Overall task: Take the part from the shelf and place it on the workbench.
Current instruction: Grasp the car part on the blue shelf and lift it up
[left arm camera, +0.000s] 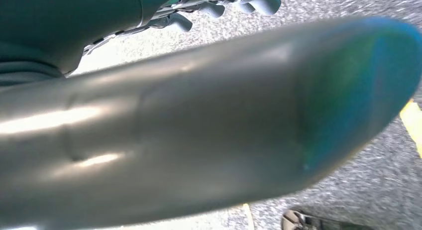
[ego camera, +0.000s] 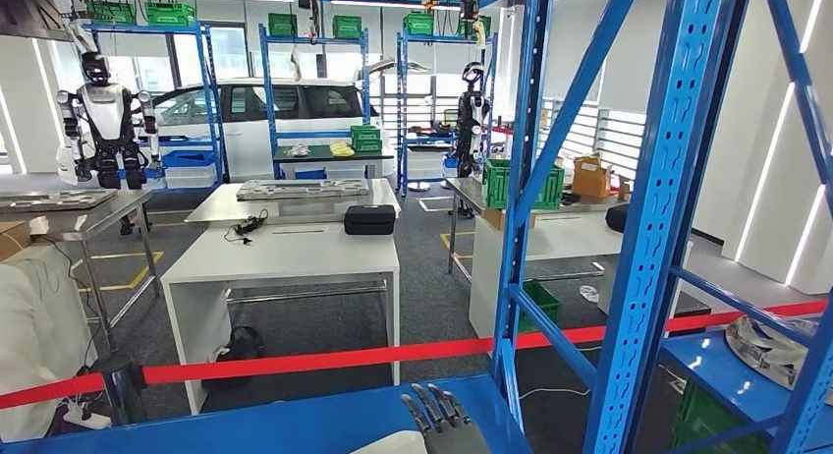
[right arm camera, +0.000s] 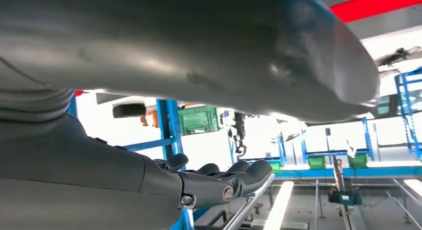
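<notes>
The head view looks forward and down through the blue rack [ego camera: 658, 218] at a workshop, while each wrist view sits close behind its own thumb, the right one sharing the rack [right arm camera: 166, 125].

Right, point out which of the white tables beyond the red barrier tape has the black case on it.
The near white table straight ahead: the black rectangular case sits at its far right corner. The table behind it carries a grey metal part instead.

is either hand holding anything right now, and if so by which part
Nothing is held. The right hand hovers over the blue shelf with fingers extended and empty; the left hand has its fingers apart with only floor behind them.
</notes>
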`<state>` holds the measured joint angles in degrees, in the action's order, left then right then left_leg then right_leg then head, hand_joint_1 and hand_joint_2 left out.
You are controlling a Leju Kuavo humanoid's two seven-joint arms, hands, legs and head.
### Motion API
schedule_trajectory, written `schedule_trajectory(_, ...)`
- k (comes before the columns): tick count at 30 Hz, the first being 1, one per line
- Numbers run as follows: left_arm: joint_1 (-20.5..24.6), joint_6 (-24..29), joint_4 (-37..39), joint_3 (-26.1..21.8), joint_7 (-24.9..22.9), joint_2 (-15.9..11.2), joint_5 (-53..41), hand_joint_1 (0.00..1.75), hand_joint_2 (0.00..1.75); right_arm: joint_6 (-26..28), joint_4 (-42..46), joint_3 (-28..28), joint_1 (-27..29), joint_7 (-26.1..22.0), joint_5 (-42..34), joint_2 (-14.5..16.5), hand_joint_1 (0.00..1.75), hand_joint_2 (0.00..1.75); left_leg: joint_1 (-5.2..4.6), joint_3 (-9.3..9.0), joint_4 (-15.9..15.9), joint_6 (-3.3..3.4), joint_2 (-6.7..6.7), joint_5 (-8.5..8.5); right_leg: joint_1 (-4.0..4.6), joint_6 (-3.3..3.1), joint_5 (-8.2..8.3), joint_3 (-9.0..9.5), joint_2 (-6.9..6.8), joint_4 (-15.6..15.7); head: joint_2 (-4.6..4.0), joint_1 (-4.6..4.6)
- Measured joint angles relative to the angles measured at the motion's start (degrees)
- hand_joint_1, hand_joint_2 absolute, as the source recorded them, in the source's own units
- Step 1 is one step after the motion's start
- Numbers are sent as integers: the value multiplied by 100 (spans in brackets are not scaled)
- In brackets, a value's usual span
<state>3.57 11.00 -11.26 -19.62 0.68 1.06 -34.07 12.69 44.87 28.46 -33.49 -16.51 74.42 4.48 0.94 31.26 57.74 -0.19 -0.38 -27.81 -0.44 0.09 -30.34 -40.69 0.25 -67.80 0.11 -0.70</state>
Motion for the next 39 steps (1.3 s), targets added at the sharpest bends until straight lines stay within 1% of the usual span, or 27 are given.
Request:
schedule_trajectory(1, 2, 5, 0, -5, -5, 4, -1, 0, 0, 4, -9, 3, -1, -11, -9, 0, 0, 0, 1, -41, 2, -11, 0, -32, 0, -14, 196, 71, -1, 253, 0, -2)
schedule_trajectory(2, 4, 8, 0, -7, -9, 7, -2, 0, 0, 8, -14, 4, -1, -18, -14, 0, 0, 0, 1, -66, 2, -18, 0, -50, 1, -25, 332, 126, -2, 421, 0, -4)
schedule_trajectory(3, 4, 10, 0, -8, -11, 8, -3, 0, 0, 9, -15, 4, -1, -19, -15, 0, 0, 0, 1, -75, 2, -20, 0, -56, 1, -30, 380, 147, -2, 480, 0, -4)
schedule_trajectory(5, 4, 12, 0, -9, -13, 9, -3, 0, 0, 12, -17, 4, -1, -22, -16, 0, 0, 0, 1, -80, 2, -22, 0, -60, 1, -34, 414, 161, -3, 523, 0, -4)
schedule_trajectory(6, 11, 17, 1, -13, -17, 14, -4, 0, 0, 17, -33, 6, -4, -32, -27, 0, 0, 0, -2, -96, 4, -43, -4, -82, 16, -52, 444, 186, -2, 624, -1, -1)
schedule_trajectory(7, 19, 44, 1, -18, -30, 20, -7, 0, 0, 6, -61, 9, -7, -67, -67, 1, 0, 0, -5, -125, 4, -83, -5, -106, 32, -82, 509, 223, -1, 730, -1, -3)
schedule_trajectory(9, 42, 121, 1, -32, -72, 34, -26, 0, 0, -67, -146, 16, -22, -206, -220, 10, 0, 0, -5, -163, 70, -202, -4, -179, 47, -191, 597, 350, 2, 918, -1, 9)
schedule_trajectory(10, 53, 158, 1, -36, -98, 39, -39, 0, 0, -119, -183, 17, -32, -282, -304, 15, 0, 0, -1, -109, 214, -248, 4, -222, 41, -240, 623, 403, 1, 934, 0, 16)
schedule_trajectory(11, 66, 177, 1, -39, -126, 44, -53, 0, 0, -168, -218, 18, -42, -343, -372, 20, 0, 0, 2, 26, 470, -278, 8, -310, 35, -283, 609, 446, 0, 944, 0, 31)
schedule_trajectory(13, 81, 196, 2, -49, -194, 49, -67, 0, 0, -249, -286, 19, -47, -426, -465, 20, 0, 0, 3, 451, 1166, -304, 13, -578, 48, -326, 576, 464, 0, 946, 0, 43)
schedule_trajectory(14, 81, 204, 2, -55, -226, 49, -69, 0, 0, -286, -320, 20, -41, -461, -500, 20, 0, 0, 2, 637, 1443, -312, 13, -700, 56, -339, 562, 466, 1, 944, 0, 45)
schedule_trajectory(15, 78, 208, 2, -61, -247, 49, -70, 0, 0, -310, -346, 20, -36, -484, -523, 20, 0, 0, 2, 755, 1608, -318, 13, -776, 62, -346, 552, 468, 2, 942, 0, 45)
schedule_trajectory(16, 76, 209, 2, -65, -259, 49, -71, 0, 0, -323, -363, 20, -33, -497, -535, 20, 0, 0, 2, 814, 1684, -322, 13, -806, 64, -349, 546, 470, 3, 941, 0, 46)
schedule_trajectory(19, 74, 210, 2, -65, -266, 49, -71, 0, 0, -325, -365, 20, -32, -500, -537, 20, 0, 0, 2, 829, 1695, -323, 13, -804, 65, -349, 544, 471, 3, 940, 0, 46)
schedule_trajectory(20, 72, 213, 3, -66, -292, 50, -82, 0, 0, -387, -406, 20, -34, -536, -584, 20, 0, 0, 2, 793, 1538, -315, 13, -683, 66, -345, 531, 481, 9, 932, 0, 46)
schedule_trajectory(21, 72, 219, 3, -67, -325, 51, -100, 0, 0, -466, -459, 20, -37, -580, -640, 20, 0, 0, 2, 704, 1251, -303, 13, -485, 67, -336, 513, 496, 15, 920, 0, 48)
schedule_trajectory(23, 86, 245, 3, -69, -441, 57, -188, 0, 0, -714, -720, 22, -60, -700, -786, 14, 0, 0, -15, 423, 435, -222, 14, -18, 85, -268, 452, 517, 24, 880, 0, 49)
schedule_trajectory(24, 95, 256, 3, -69, -485, 62, -226, 0, 0, -789, -842, 26, -74, -725, -815, 10, 0, 0, -21, 321, 184, -197, 12, 108, 97, -275, 441, 522, 21, 868, 0, 46)
schedule_trajectory(25, 103, 263, 4, -69, -522, 69, -265, 0, 0, -858, -970, 29, -90, -740, -836, 5, 0, 0, -30, 275, 63, -172, 9, 157, 109, -285, 435, 523, 18, 864, 0, 41)
schedule_trajectory(27, 112, 264, 4, -69, -549, 85, -296, 0, 0, -938, -1123, 43, -113, -736, -844, 3, 0, 0, -34, 276, 59, -164, 2, 179, 115, -344, 451, 540, 14, 888, 0, 32)
schedule_trajectory(31, 135, 264, 4, -69, -597, 110, -330, 0, 0, -1068, -1385, 87, -164, -681, -847, 2, 0, 0, -40, 275, 59, -111, 1, 165, 113, -276, 461, 574, 14, 947, 0, 21)
schedule_trajectory(35, 141, 264, 4, -69, -604, 134, -345, 0, 0, -1090, -1560, 146, -178, -659, -845, 2, 0, 0, -43, 275, 60, -84, 1, 157, 107, -183, 465, 592, 14, 977, 0, 20)
schedule_trajectory(39, 141, 264, 4, -69, -605, 145, -348, 0, 0, -1092, -1650, 164, -179, -655, -845, 2, 0, 0, -44, 274, 60, -77, 1, 153, 106, -145, 462, 593, 14, 981, 0, 20)
